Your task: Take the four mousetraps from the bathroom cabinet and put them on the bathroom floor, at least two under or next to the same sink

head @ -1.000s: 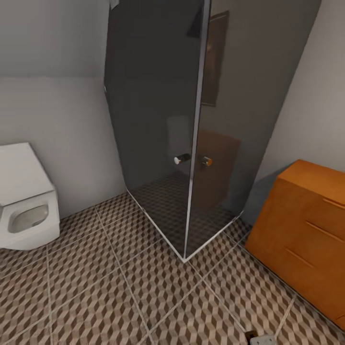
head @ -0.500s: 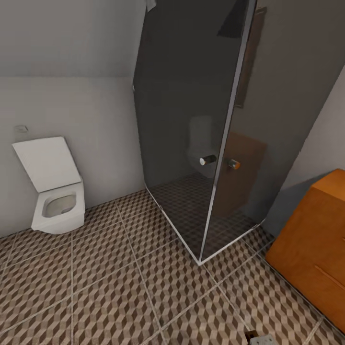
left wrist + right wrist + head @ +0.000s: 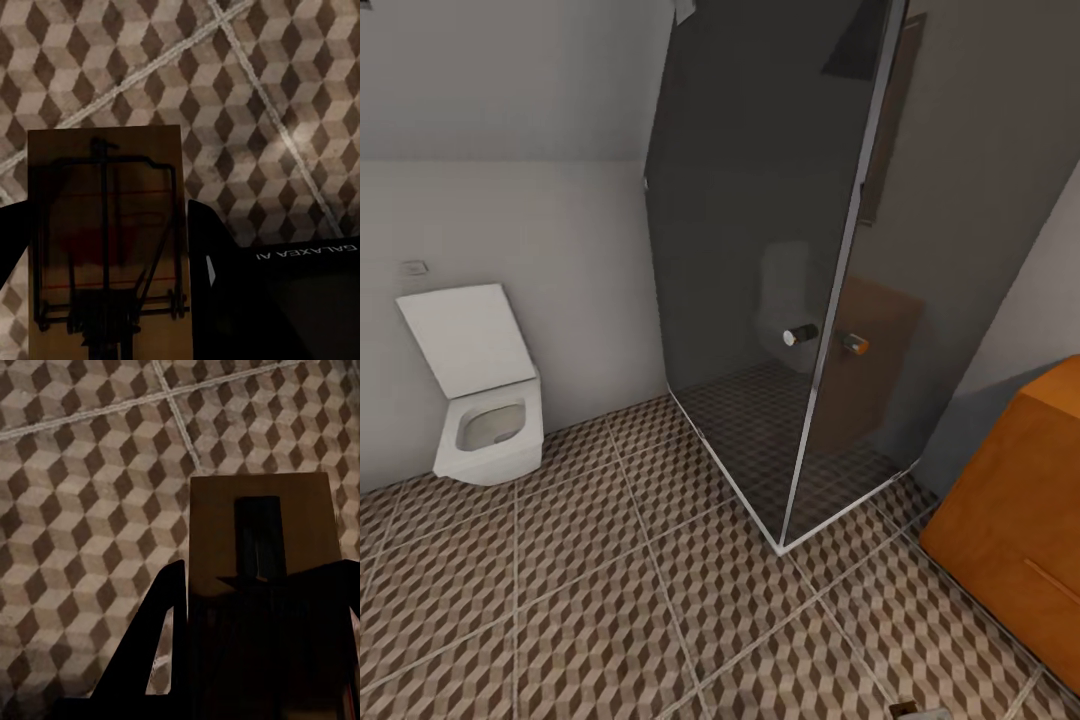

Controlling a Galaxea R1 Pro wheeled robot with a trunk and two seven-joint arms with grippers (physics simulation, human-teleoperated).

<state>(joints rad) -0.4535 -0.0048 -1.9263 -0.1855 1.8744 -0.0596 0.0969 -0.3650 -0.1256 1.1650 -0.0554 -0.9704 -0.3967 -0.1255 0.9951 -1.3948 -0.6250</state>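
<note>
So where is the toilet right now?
In the head view the white toilet stands at the left against the pale wall, lid up, on the bathroom floor, left of the dark glass shower enclosure.

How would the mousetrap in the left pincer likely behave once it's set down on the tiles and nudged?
The mousetrap is a flat wooden board, so it probably stays stiff and lies flat on the bathroom floor rather than rolling or tipping. It looks thin, so likely light and apt to slide when nudged. Its wire parts look delicate, so the left pincer should avoid pressing them.
</note>
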